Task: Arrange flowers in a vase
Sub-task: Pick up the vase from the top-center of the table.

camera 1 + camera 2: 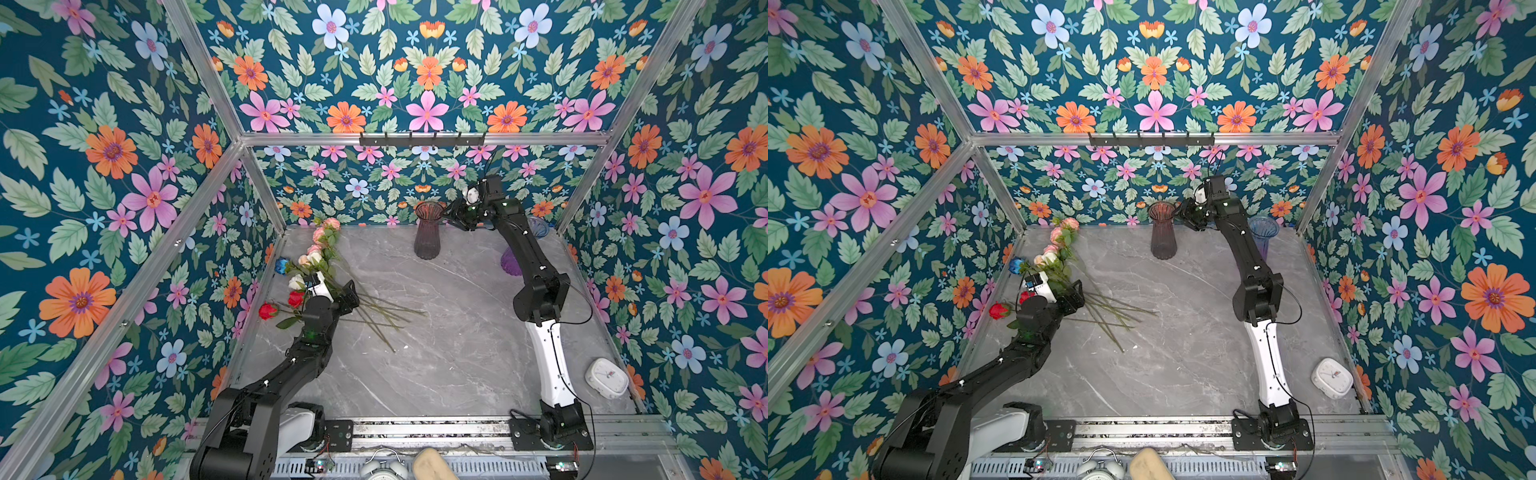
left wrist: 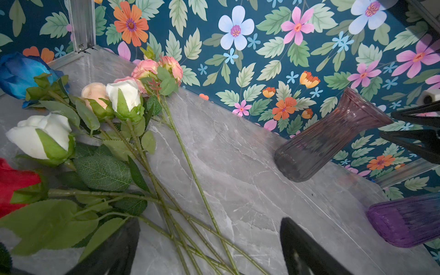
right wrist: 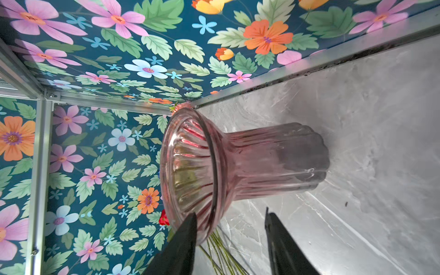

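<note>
The left arm (image 1: 291,365) bends forward from the front corner, its wrist low over the flowers (image 1: 314,257). They lie bundled at the left of the grey worktop (image 1: 436,340). The left fingers (image 2: 302,252) are spread wide above the stems and hold nothing. The right arm (image 1: 540,291) stretches far back to the upright pink vase (image 1: 428,232) by the rear wall. The right fingers (image 3: 183,242) are partly open at its rim, one overlapping the lip and the other clear of the glass.
</note>
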Robot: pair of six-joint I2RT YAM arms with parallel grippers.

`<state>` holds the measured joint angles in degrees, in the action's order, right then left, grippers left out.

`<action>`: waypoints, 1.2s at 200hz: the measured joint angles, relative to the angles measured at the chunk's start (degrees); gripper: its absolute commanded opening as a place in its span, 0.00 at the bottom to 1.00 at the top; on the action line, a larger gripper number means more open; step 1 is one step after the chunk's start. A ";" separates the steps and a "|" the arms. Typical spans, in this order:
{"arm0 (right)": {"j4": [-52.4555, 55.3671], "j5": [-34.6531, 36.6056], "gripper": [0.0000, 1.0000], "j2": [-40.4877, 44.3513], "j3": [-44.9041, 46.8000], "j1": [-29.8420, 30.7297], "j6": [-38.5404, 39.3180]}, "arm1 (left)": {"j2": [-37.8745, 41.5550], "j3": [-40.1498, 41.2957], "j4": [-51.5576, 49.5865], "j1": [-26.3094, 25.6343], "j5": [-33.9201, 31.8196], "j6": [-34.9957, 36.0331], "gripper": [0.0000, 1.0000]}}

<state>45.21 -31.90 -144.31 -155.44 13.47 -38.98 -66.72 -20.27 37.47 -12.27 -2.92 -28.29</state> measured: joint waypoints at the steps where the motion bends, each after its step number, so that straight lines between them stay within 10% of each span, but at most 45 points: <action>1: -0.15 -0.13 0.43 -0.09 -0.04 0.00 -0.04 | -0.04 -0.04 0.00 0.00 0.00 0.00 0.94; 240: -4.48 7.63 0.27 -2.10 -1.88 2.08 2.80 | -6.95 -2.91 0.15 -0.09 3.45 -1.36 0.90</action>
<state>40.73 -24.27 -146.41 -157.32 15.55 -36.18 -73.67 -23.18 37.63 -12.36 0.54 -29.65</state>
